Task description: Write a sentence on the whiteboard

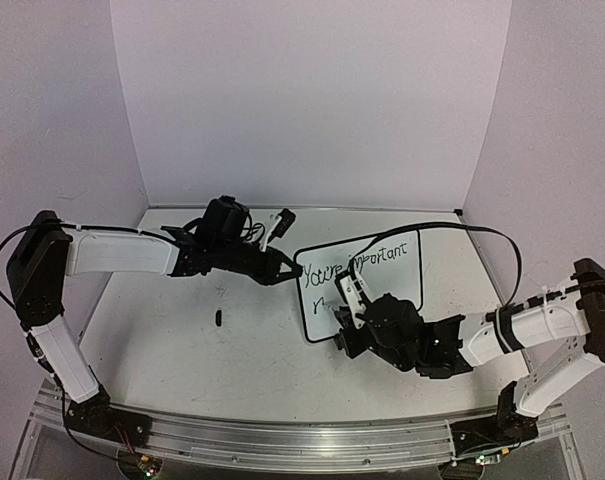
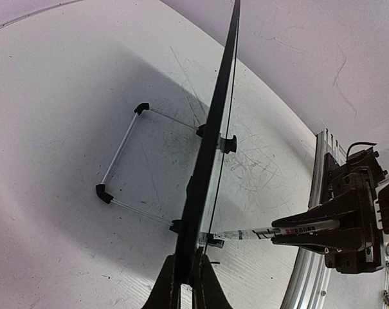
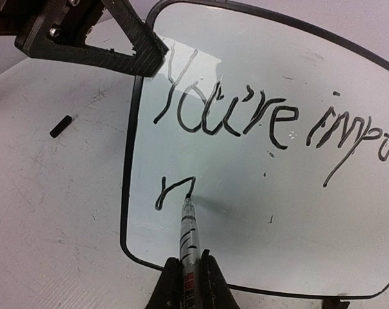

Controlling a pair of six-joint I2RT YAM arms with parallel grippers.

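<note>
Nearest first. The right gripper [image 3: 188, 277] is clenched on the one marker [image 3: 188, 232]. The barrel runs out between the jaws, and the tip touches the whiteboard [image 3: 258, 206] at the end of a short squiggle that starts the second line. The marker comes at the face low and nearly end-on, probably so the tip presses squarely.

- One small black piece [image 1: 218, 318] lies loose on the table [image 1: 152, 340], left of the board and apart from both arms. It is likely the marker's cap, but too small to be sure.
- One whiteboard, right of table centre, faces the right arm. It is propped on a wire stand [image 2: 121, 151] that lies behind it with two black corner pieces at its far end.
- The left gripper [image 2: 189, 273] is pinched shut on the board's left edge, seen edge-on between its jaws. My guess is that it braces the board so marker pressure cannot slide or tip it.

Counts:
- Arms: two, both engaged.
- Marker, board, stand and loose piece: one of each.
- Writing: two words on the top line, "You're important", and one partial letter below. The sentence looks unfinished.

Beyond the board there are only plain pale walls [image 1: 312, 100].
</note>
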